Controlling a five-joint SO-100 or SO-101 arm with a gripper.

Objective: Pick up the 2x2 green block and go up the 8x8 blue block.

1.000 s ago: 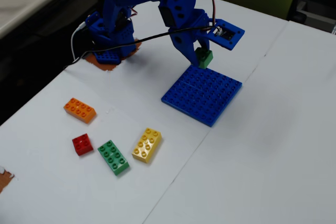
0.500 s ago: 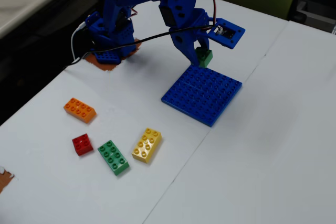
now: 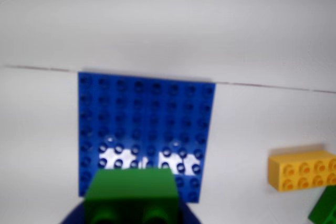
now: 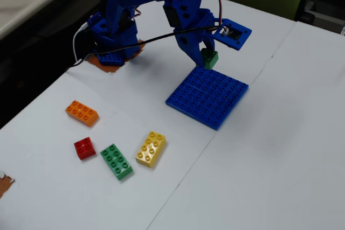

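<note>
The 2x2 green block (image 4: 209, 58) is held in my blue gripper (image 4: 204, 57), which is shut on it. It hangs just above the far edge of the 8x8 blue block (image 4: 209, 97), a flat studded baseplate on the white table. In the wrist view the green block (image 3: 132, 193) fills the bottom centre, blurred, with the blue baseplate (image 3: 147, 114) behind it. I cannot tell whether the block touches the plate.
In the fixed view an orange brick (image 4: 82, 112), a red brick (image 4: 84, 147), a longer green brick (image 4: 116, 161) and a yellow brick (image 4: 151, 148) lie left of the plate. The yellow brick (image 3: 302, 169) shows in the wrist view too. The arm base (image 4: 113, 39) stands at the back.
</note>
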